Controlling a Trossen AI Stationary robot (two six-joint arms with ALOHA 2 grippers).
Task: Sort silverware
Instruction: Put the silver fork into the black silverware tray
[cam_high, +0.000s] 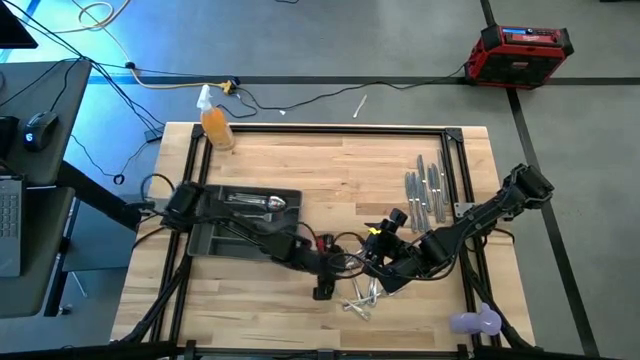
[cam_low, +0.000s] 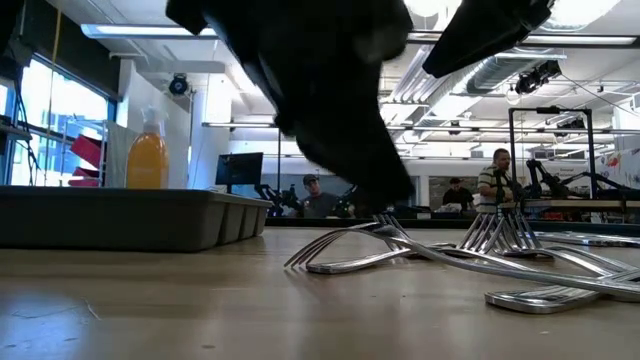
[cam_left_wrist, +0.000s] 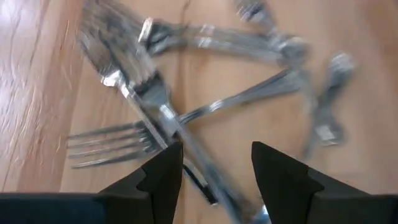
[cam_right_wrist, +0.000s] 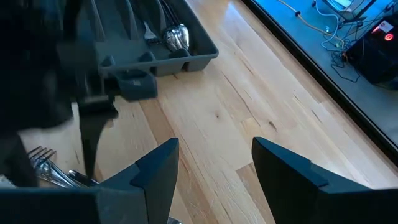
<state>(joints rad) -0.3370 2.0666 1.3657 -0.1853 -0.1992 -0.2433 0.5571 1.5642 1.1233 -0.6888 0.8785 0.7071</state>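
Observation:
A heap of silver forks lies on the wooden table near its front edge, and shows crossed and blurred in the left wrist view. My left gripper hangs open just over this heap, slanting down, with one fork's handle running between its fingers. My right gripper stands open above bare wood just behind the heap, holding nothing. The dark grey tray lies at the left with spoons in its far compartment. Several knives lie side by side at the far right.
An orange spray bottle stands at the table's far left corner. A purple object lies at the near right corner. A black metal frame runs around the table. People stand in the room beyond.

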